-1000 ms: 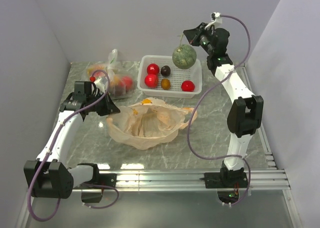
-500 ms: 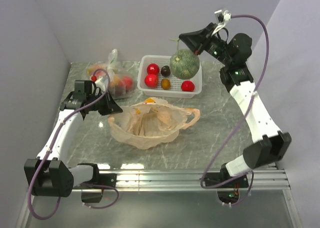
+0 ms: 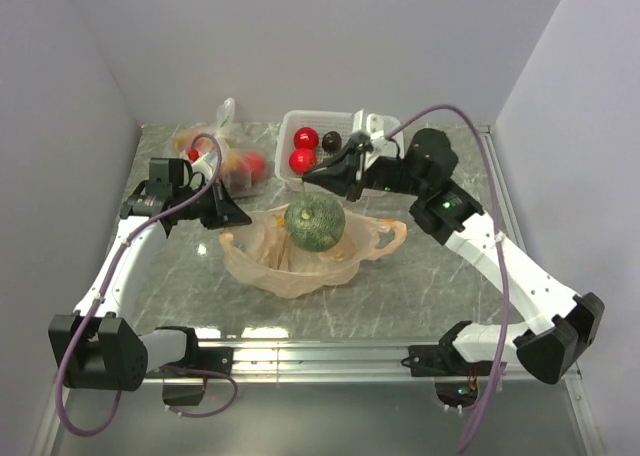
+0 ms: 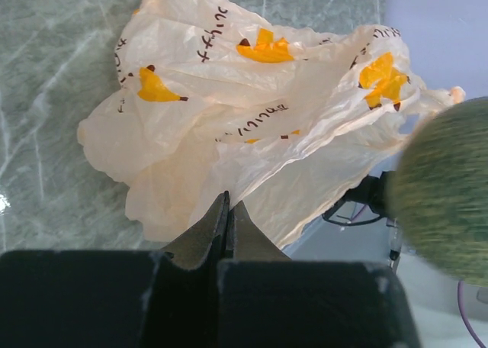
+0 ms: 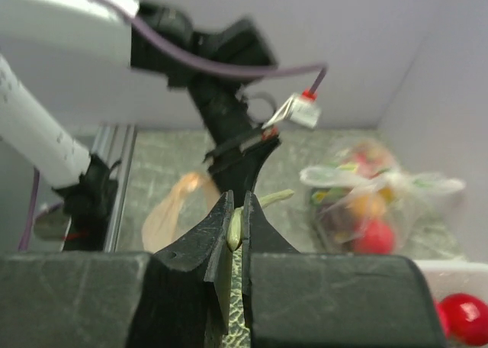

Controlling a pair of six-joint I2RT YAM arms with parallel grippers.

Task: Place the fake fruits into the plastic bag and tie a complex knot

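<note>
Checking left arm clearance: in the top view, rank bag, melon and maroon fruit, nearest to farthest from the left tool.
1. Bag, just right of the left tool.
2. Melon, hanging over the bag's middle.
3. Maroon fruit, in the basket at the back.

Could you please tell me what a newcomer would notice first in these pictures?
The green netted melon hangs by its stem from the shut right gripper, over the crumpled peach-orange plastic bag at mid-table. Behind it, glossy red balls sit in the white basket at the back.
</note>
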